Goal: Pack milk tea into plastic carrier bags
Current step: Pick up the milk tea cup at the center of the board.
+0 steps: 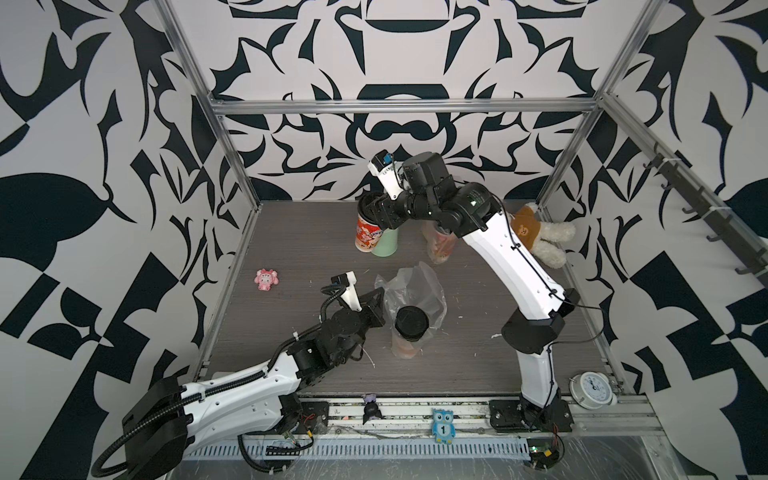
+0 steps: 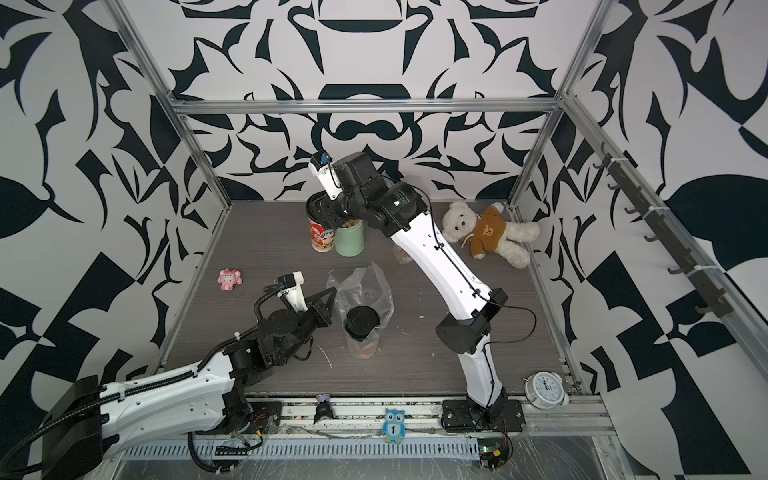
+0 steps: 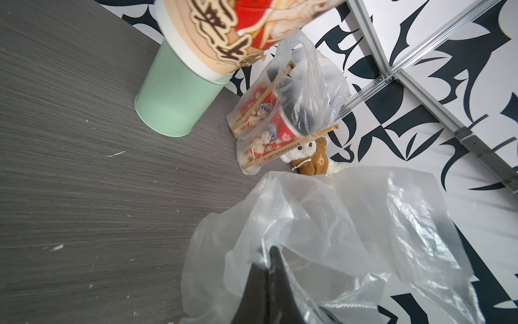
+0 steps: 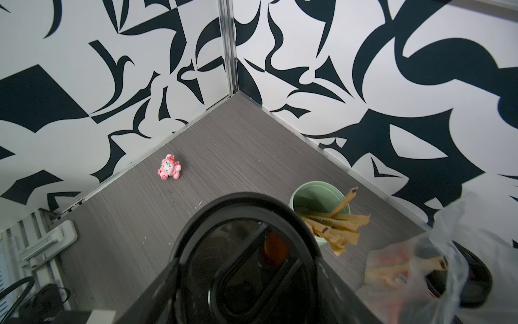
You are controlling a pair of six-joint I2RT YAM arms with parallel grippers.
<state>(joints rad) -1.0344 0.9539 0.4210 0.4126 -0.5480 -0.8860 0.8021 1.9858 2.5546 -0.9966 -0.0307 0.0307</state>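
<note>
Crinkly clear plastic bag (image 1: pixel 419 282), matt woodgrain table (image 1: pixel 291 249)

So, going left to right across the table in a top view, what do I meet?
pink toy → red milk tea cup → clear plastic bag → teddy bear → alarm clock

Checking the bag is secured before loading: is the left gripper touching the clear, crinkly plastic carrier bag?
Touching. The left wrist view shows the shut left gripper pinching a fold of the clear plastic carrier bag, with film wrapped against its black tips.
</note>
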